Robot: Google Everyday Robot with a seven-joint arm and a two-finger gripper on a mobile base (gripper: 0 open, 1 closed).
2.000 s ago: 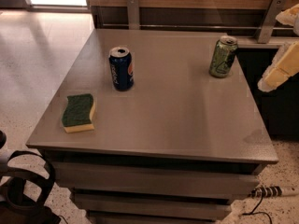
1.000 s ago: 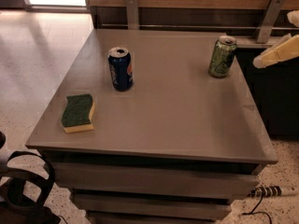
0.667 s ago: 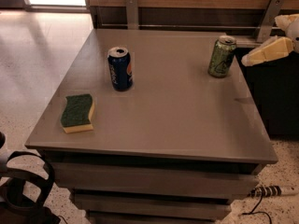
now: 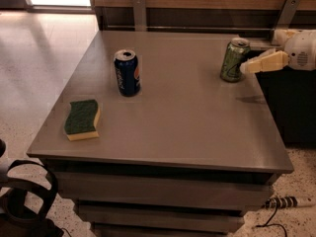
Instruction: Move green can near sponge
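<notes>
The green can (image 4: 233, 60) stands upright near the far right edge of the grey table (image 4: 187, 117). The sponge (image 4: 82, 119), dark green on top with a yellow base, lies flat near the front left corner. My gripper (image 4: 247, 66) comes in from the right at can height, its cream fingers (image 4: 264, 62) pointing left, with the tip right beside the can's right side. I cannot tell whether it touches the can.
A dark blue Pepsi can (image 4: 128, 72) stands upright left of centre, between the sponge and the green can. A wooden wall with metal brackets (image 4: 139, 11) runs behind the table. A dark cabinet (image 4: 291, 102) stands at the right. Cables (image 4: 281, 204) lie on the floor.
My gripper has come down at the right table edge and moved left, up to the green can's right side. The cans and sponge have not moved.
</notes>
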